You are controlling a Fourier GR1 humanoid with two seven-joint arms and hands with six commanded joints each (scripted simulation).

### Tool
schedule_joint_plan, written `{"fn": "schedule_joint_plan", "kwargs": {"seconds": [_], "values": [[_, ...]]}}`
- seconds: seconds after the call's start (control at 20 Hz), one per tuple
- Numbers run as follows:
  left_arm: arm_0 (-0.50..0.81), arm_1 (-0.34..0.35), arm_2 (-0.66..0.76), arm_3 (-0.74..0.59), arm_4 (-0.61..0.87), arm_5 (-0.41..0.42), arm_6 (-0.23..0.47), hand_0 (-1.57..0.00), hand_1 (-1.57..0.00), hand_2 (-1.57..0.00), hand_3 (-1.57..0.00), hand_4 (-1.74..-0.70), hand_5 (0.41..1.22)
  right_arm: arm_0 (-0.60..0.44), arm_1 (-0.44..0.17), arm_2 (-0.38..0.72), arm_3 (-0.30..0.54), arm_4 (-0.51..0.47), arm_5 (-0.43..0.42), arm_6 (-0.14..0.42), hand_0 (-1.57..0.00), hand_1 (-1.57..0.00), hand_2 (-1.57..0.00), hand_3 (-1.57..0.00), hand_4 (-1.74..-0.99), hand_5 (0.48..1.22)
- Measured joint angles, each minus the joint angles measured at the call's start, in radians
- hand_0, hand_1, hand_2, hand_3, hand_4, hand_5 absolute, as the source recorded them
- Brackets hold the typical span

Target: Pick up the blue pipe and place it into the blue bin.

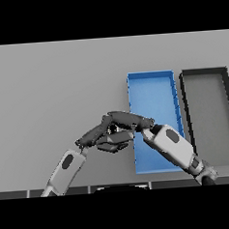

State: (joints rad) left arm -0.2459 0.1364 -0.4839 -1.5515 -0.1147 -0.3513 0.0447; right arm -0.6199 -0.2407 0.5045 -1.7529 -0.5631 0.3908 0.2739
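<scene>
No blue pipe shows in the head view; the spot where my two hands meet hides whatever lies there. The blue bin point(152, 87) stands right of centre, long side running away from me, its visible floor bare. My right hand point(131, 120) reaches leftward from the bin's near-left edge and hangs just outside its left wall. My left hand point(96, 134) comes in from the lower left with relaxed fingers, touching or overlapping the right hand from below.
A dark grey bin point(206, 81) stands directly right of the blue bin, parallel to it. My right forearm point(174, 146) crosses the near part of the blue bin. Grey tabletop point(51, 87) stretches to the left and far side.
</scene>
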Motion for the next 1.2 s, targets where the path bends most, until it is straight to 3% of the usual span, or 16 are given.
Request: {"fn": "schedule_joint_plan", "kwargs": {"seconds": [0.15,0.25,0.35,0.45,0.55,0.8,1.0,1.2], "values": [[0.012,0.003,-0.002,-0.004,0.000,0.000,0.000,0.00,0.00,0.00,0.00,-0.91,0.514,-0.041,-0.033,-0.040,-0.029,-0.093,-0.018,0.082,-1.57,-1.57,-1.57,-1.57,-1.639,1.221],[0.011,-0.002,-0.004,-0.013,0.007,0.000,0.018,0.00,0.00,0.00,0.00,-0.92,0.504,-0.085,-0.034,-0.089,-0.038,-0.186,-0.051,0.165,-1.57,-1.57,-1.57,-1.57,-1.675,1.194],[0.019,0.001,-0.010,-0.003,-0.002,-0.002,0.015,0.00,0.00,0.00,0.00,-0.92,0.503,-0.151,-0.058,-0.163,-0.063,-0.308,-0.112,0.196,-1.57,-1.57,-1.57,-1.57,-1.699,1.154],[0.020,0.002,-0.009,-0.017,0.004,-0.004,0.025,0.00,0.00,0.00,0.00,-0.92,0.503,-0.259,-0.071,-0.232,-0.031,-0.386,-0.164,0.188,-1.57,-1.57,-1.57,-1.57,-1.714,1.134],[0.032,0.016,-0.012,-0.037,0.007,-0.011,0.012,0.00,0.00,0.00,0.00,-0.91,0.502,-0.337,-0.109,-0.291,0.025,-0.369,-0.166,0.155,-1.57,-1.57,-1.57,-1.57,-1.724,1.117],[0.028,0.026,-0.001,-0.044,0.026,-0.026,0.016,0.00,0.00,0.00,0.00,-0.91,0.491,-0.456,-0.167,-0.399,0.230,-0.276,-0.242,0.143,-1.57,-1.57,-1.57,-1.57,-1.735,1.131],[0.044,0.030,0.001,-0.047,0.023,-0.020,0.005,0.00,0.00,0.00,0.00,-0.91,0.489,-0.410,-0.210,-0.453,0.388,-0.175,-0.244,0.182,-1.57,-1.57,-1.57,-1.57,-1.739,1.124],[0.026,0.019,0.003,-0.034,0.019,-0.016,0.031,0.00,0.00,0.00,0.00,-0.89,0.483,-0.278,-0.194,-0.475,0.429,-0.114,-0.239,0.212,-1.57,-1.57,-1.57,-1.57,-1.740,1.122]]}}
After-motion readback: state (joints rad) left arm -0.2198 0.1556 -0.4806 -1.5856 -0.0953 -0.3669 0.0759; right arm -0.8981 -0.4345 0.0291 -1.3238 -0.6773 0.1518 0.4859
